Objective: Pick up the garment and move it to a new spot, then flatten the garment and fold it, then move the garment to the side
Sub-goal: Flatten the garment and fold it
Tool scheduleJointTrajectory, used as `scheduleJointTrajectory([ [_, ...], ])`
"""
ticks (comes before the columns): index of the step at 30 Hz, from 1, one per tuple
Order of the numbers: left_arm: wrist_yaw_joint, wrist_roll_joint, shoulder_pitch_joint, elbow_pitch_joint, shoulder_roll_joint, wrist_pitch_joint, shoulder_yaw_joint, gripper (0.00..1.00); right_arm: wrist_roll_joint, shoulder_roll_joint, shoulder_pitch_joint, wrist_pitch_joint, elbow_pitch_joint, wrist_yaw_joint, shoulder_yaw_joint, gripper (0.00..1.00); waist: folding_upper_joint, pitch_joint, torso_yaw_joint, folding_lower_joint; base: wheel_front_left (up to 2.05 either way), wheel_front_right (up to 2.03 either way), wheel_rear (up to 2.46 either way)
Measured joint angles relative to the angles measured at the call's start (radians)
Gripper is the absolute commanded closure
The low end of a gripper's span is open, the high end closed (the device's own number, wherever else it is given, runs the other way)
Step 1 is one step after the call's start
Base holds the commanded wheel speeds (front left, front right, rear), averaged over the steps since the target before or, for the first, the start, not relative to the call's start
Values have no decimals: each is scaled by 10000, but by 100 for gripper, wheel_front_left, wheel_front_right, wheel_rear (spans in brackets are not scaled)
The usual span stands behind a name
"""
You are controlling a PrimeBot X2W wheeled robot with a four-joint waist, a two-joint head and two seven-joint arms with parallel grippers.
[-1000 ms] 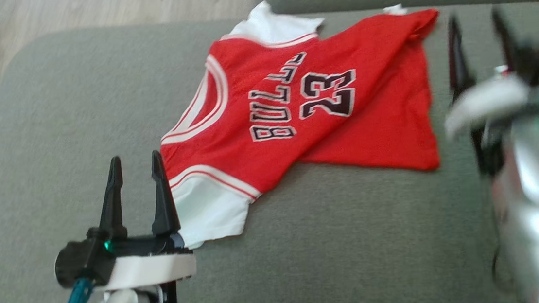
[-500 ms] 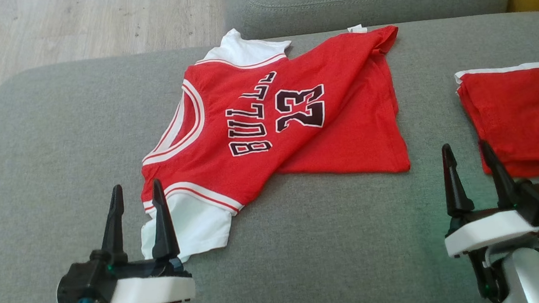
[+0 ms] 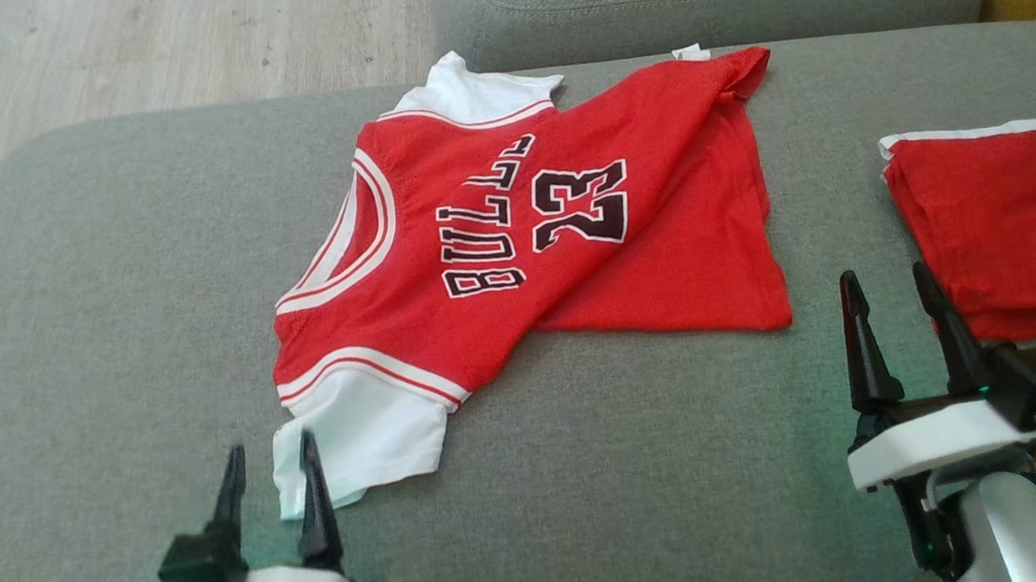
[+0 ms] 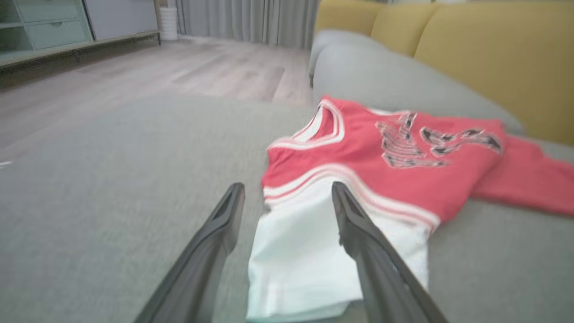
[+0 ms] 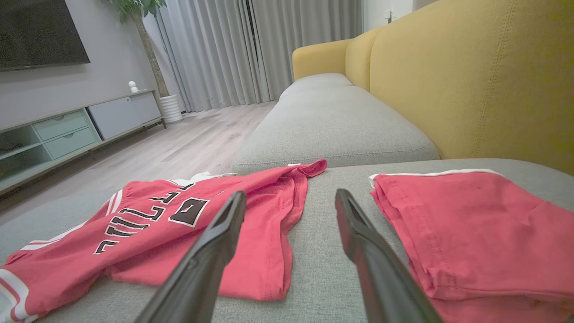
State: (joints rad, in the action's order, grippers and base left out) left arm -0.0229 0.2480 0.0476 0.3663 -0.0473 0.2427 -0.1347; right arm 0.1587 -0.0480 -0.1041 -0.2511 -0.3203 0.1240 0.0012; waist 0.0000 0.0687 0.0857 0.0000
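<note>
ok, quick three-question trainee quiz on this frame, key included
1. True or false: the left gripper is shut on the jersey.
2. Which number is printed on the jersey? A) 23 B) 32 C) 45
3. What lies on the sofa cushion to the right of the right gripper?
Key: 1 false, it is open and holds nothing; 2 A; 3 a second red garment.

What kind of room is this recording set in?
Probably a home living room: a grey-and-yellow sofa, a low drawer cabinet and floor-length curtains over a wood floor.
</note>
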Motion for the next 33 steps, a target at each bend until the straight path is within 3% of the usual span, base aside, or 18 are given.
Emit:
scheduleJointTrajectory([
  [8,-566,-96,596,2151,-244,-1664,90,0,35,0,-70,0,-46,0,0,0,0,248,-112,0,0,0,0],
  [22,-105,77,1516,2980,-385,-2506,-182,0,90,0,-141,0,-77,0,-36,0,0,495,-336,0,0,0,0],
  [23,-54,77,1520,2984,-385,-2533,-232,21,90,0,-162,0,-98,0,-38,0,0,482,-346,0,0,0,0],
  [24,-10,77,1522,2984,-407,-2592,-261,83,94,0,-179,0,-109,0,-38,0,0,467,-352,0,0,0,0],
  [25,59,79,1523,2984,-420,-2596,-286,100,119,0,-201,0,-117,0,-36,0,0,454,-360,0,0,0,0],
  [29,155,230,1516,2917,-339,-2393,-401,100,176,0,-312,0,-157,0,-38,0,0,388,-345,0,0,0,0],
  [33,228,407,1473,2612,-322,-1547,-345,100,174,0,-308,0,-209,0,-36,0,0,323,-283,0,0,0,0],
])
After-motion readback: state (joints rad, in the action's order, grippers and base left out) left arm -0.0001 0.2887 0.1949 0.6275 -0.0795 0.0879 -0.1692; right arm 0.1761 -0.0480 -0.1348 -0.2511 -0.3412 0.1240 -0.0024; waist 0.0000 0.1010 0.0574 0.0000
